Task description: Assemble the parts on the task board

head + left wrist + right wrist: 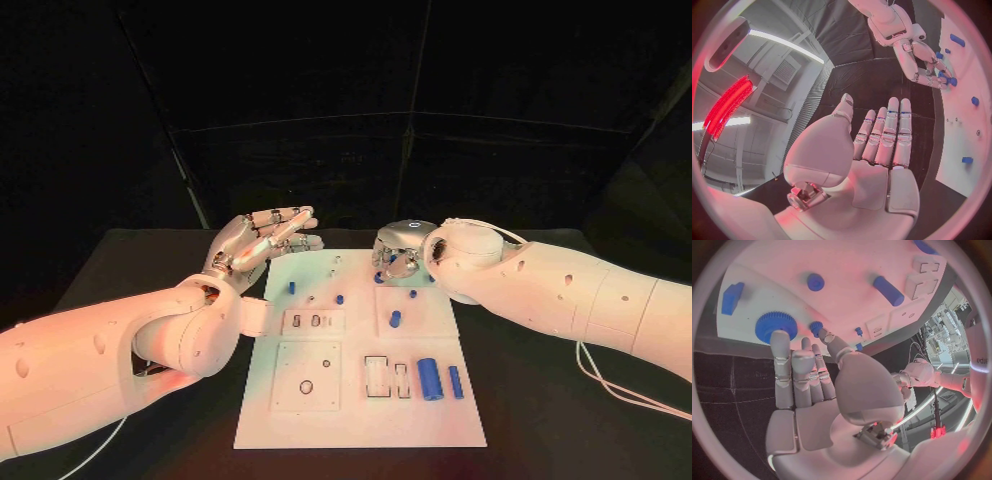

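The white task board (361, 420) lies in the middle of the black table. Small blue pegs (340, 298) stand on its far half. A thick blue cylinder (430, 378) and a thinner blue bar (456, 381) lie near its right edge. My right hand (400, 255) hovers over the board's far edge with its fingers curled down, holding nothing. Its fingertips (780, 339) reach a blue gear (775, 325), also seen as the gear (949, 80) in the left wrist view. My left hand (267, 238) floats beside the board's far left corner, with a flat palm (873, 175) and nothing in it.
The board has recessed pockets: a small pair (310, 320), a square one with an oval hole (306, 385) and two upright slots (387, 375). A blue block (732, 296) sits near the gear. A thin cable (620, 385) trails on the table under my right arm.
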`<state>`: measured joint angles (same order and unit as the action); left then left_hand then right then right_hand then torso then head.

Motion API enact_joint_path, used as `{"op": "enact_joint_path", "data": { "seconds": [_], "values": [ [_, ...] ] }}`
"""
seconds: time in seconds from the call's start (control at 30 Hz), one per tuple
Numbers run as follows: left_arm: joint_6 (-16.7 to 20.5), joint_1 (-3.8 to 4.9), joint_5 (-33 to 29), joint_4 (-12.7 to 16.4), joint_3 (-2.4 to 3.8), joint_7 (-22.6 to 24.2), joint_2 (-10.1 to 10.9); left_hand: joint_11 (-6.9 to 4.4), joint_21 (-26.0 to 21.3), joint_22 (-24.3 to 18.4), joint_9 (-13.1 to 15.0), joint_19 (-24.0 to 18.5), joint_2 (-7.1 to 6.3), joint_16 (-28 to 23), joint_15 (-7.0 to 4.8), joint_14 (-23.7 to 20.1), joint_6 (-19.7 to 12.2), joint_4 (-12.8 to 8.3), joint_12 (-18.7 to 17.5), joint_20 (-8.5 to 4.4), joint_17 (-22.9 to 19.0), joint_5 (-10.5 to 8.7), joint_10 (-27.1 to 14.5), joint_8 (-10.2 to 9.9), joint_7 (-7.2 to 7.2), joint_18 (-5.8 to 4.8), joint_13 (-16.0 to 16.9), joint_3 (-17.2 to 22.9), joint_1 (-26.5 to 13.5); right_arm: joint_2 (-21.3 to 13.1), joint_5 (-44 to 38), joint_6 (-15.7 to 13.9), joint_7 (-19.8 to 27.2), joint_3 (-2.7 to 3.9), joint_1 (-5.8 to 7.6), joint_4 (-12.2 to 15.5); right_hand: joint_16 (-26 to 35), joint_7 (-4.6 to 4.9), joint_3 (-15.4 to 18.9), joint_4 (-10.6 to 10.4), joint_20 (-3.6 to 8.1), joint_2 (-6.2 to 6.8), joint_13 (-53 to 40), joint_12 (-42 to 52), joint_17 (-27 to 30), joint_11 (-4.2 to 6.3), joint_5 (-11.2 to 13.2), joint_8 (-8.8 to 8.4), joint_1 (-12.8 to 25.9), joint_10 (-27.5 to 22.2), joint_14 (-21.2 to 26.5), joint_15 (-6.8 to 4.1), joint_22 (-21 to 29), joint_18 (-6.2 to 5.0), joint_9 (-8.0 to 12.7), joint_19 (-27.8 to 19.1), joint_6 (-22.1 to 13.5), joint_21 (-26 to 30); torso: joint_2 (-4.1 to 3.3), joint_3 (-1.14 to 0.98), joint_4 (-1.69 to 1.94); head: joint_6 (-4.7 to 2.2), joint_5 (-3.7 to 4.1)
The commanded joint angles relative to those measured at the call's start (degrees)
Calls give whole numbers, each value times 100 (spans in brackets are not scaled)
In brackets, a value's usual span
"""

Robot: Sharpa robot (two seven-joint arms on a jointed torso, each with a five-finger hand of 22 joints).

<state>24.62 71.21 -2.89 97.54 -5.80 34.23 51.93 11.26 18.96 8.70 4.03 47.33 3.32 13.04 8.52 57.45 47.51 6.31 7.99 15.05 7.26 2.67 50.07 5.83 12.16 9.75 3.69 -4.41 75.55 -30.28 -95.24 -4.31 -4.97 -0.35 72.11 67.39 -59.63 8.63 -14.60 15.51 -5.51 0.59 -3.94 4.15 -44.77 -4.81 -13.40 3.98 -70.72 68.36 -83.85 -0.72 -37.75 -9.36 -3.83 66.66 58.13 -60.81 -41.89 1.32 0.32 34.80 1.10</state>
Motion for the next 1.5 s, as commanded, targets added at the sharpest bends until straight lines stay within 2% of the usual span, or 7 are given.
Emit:
{"op": "enact_joint_path", "data": {
  "seconds": [0.03,0.27,0.6,1.1,1.3,1.5],
  "values": [
    [-94,15,45,20,4,16,4,19,28,6,-7,41,-12,-25,14,8,1,-42,-19,-18,1,15,25,-1,185,67,-8,-7,48,22,-48,129,64,4,13,-10,-73,10,-55,0,-8,-29,5,-23,-67,-3,37,-15,45,-45,-116,41,-60,16,-4,41,-3,-73,-21,-1,6,13,-4],
    [-99,25,45,17,4,6,-2,22,28,5,-9,41,-11,-27,15,8,-3,-47,-23,-18,0,16,22,-4,190,66,-8,-6,50,75,-48,200,99,4,11,-69,-206,19,-136,-22,-13,-74,1,-10,-182,-2,44,5,45,-22,-109,44,-195,30,-12,57,58,-197,-21,-5,0,61,-27],
    [-129,36,45,3,4,-16,-10,34,27,2,-18,37,-4,-46,25,-9,-29,-59,-42,-14,-3,16,6,-23,205,62,-10,-6,50,120,-48,279,133,3,10,-130,-369,13,-421,-15,-13,-161,1,1,-296,8,112,28,-21,50,-70,38,-358,42,-18,24,213,-370,-33,-3,10,73,-28],
    [-150,52,45,10,4,-62,-10,46,22,-3,-24,26,-3,-68,36,-33,-45,-69,-61,-9,-8,16,-10,-40,219,57,-10,-11,43,188,-48,346,164,2,6,-210,-536,1,-689,-14,-8,-176,1,1,-444,26,264,32,-52,111,-65,29,-573,68,-18,43,317,-554,-36,-1,6,107,-39],
    [-143,58,45,12,4,-85,-8,46,22,-3,-24,26,-3,-68,36,-33,-45,-69,-61,-9,-8,16,-10,-40,219,57,-10,-11,43,172,-72,128,149,2,5,-183,-624,-2,-845,1,-5,-177,-1,1,-523,27,285,34,-97,142,-69,26,-705,86,-19,73,363,-663,-40,-2,10,115,-25],
    [-134,63,45,10,4,-96,2,50,21,-5,-27,22,-2,-75,40,-39,-62,-72,-69,-7,-10,15,-16,-49,225,56,-10,-14,39,109,-85,-508,71,2,3,-26,-804,-7,-1059,12,5,-166,-18,29,-721,44,302,60,-145,234,-98,15,-1092,148,-25,235,451,-922,-35,9,4,76,-37]
  ]
}}
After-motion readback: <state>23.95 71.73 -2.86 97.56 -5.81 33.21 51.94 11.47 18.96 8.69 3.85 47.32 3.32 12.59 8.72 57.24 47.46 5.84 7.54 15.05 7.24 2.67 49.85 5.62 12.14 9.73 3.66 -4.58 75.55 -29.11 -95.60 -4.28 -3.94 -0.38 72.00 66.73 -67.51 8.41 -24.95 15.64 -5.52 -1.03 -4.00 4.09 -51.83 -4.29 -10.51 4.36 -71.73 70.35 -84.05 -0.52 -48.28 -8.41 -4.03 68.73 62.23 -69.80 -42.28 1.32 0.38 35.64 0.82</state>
